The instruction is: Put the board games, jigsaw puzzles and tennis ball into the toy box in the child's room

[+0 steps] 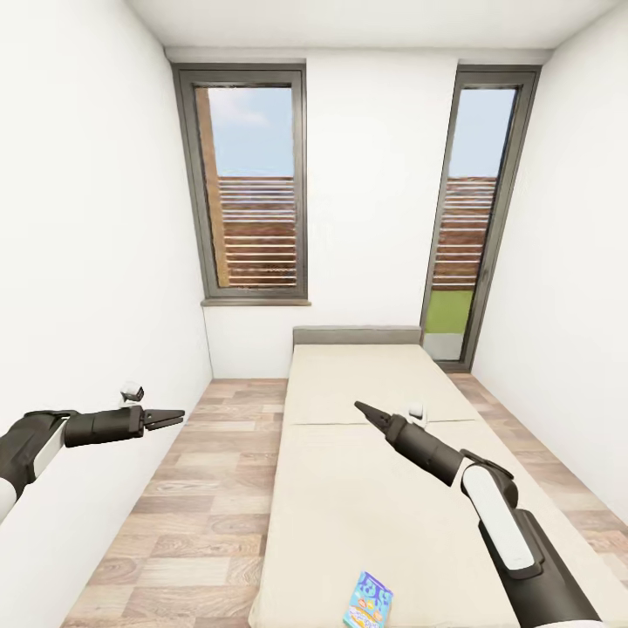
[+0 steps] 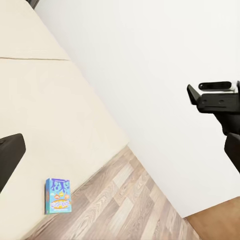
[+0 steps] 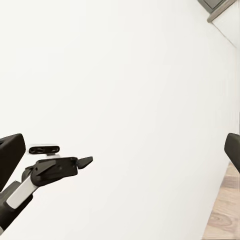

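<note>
A blue board game box (image 1: 368, 602) lies flat on the beige bed (image 1: 366, 497), close to its near end; the left wrist view has the box (image 2: 58, 195) near the mattress edge. My left gripper (image 1: 174, 417) hovers over the wooden floor left of the bed, pointing toward it, its fingers (image 2: 7, 157) wide apart and empty. My right gripper (image 1: 359, 406) hangs above the near end of the bed, not far beyond the box, with its fingers (image 3: 10, 155) spread and nothing between them.
The narrow room has white walls on both sides, a window (image 1: 253, 192) on the back wall and a glass door (image 1: 467, 235) at the back right. Wooden floor (image 1: 201, 506) runs along the bed's left side, with a narrower strip on its right.
</note>
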Available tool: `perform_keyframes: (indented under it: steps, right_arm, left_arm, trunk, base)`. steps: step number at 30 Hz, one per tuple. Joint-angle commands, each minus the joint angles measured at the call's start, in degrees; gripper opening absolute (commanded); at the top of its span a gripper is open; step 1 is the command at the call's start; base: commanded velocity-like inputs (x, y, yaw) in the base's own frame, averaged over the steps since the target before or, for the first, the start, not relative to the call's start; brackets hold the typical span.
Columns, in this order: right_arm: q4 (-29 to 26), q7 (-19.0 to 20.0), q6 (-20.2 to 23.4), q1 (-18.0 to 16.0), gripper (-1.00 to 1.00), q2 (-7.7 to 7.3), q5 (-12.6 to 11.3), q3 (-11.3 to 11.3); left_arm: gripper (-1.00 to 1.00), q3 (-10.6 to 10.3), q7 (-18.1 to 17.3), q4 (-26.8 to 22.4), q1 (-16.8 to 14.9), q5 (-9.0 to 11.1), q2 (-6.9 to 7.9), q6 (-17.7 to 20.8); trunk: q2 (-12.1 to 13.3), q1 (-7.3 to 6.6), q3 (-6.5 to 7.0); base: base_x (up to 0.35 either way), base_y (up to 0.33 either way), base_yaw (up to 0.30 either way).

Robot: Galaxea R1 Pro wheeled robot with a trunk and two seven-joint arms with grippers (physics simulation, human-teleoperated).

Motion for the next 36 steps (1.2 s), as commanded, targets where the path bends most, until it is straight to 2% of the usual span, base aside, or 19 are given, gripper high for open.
perform_keyframes:
  steps: [1, 18, 25, 36]
  right_arm:
    - [0.26, -0.02, 0.17, -0.02, 1.0, -0.03, -0.25, 0.02]
    - [1.89, -0.11, -0.15, -0.02, 1.0, 0.04, -0.3, -0.02]
    - [7.08, -0.12, -0.3, -0.02, 1.0, 0.06, -0.51, -0.48]
    - [11.78, -0.24, -5.28, -0.01, 1.0, 0.08, -0.64, -3.7]
  left_arm:
    - [1.0, -0.38, -0.13, 0.02, -0.03, 0.35, 0.07, 0.6]
    - [1.0, -0.38, -0.16, 0.02, -0.03, 0.35, 0.11, 0.6]
    - [1.0, -0.38, -0.17, 0.02, -0.03, 0.35, 0.15, 0.6]
    - [1.0, -0.36, -0.21, 0.02, -0.03, 0.35, 0.29, 0.61]
  trunk:
    - [-0.05, 0.02, -0.03]
    - [-0.05, 0.02, -0.03]
    - [-0.05, 0.02, -0.03]
    - [-0.05, 0.02, -0.03]
  base:
    - [0.0, 0.0, 0.0]
    - [0.0, 0.0, 0.0]
    - [0.0, 0.0, 0.0]
    - [-0.04, 0.104, 0.0]
